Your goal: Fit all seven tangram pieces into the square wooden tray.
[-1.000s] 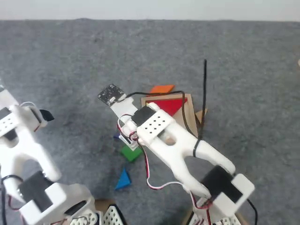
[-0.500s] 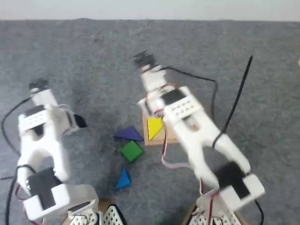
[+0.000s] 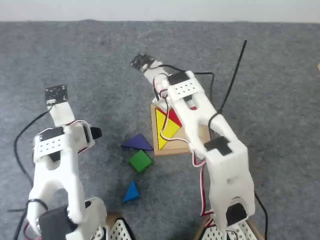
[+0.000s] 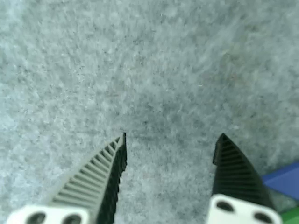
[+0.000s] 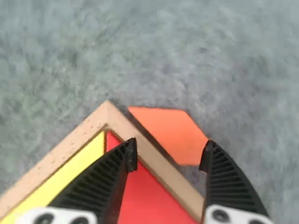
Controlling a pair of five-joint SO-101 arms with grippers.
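- Now, your left gripper [image 4: 172, 136] hangs over bare carpet [image 3: 90, 65]. Its jaws are spread wide, with nothing between them.
- Your right gripper [image 5: 170, 141] is partly open and empty. It sits above the far corner of the tray [image 5: 93, 127], 1 finger over the red triangle [image 5: 149, 196] and the other over the edge of the orange piece [image 5: 168, 133].
- Tray: it lies flat on the carpet near the middle of the high view, partly under your right arm [image 3: 200, 115].
- Inside the tray you have 2 pieces visible. The yellow triangle [image 3: 165, 129] lies against the rim nearest your left arm [image 3: 55, 150], and the red triangle touches it on the far side. Part of the remaining tray floor is hidden by the arm.
- The orange piece lies on the carpet outside the tray, just beside the far corner of the rim.
- You have 3 more pieces on the carpet between the 2 arms:
  - The purple piece [image 3: 136, 143] is just beside the tray's rim.
  - The green square [image 3: 140, 160] is just beside the purple piece, on the side toward the arm bases. I cannot tell whether they touch.
  - The blue triangle [image 3: 131, 191] lies apart from both, nearer the bases.
- Your left arm stands to the left of those 3 pieces. The left wrist view catches corners of the purple piece and the green square beside 1 finger.
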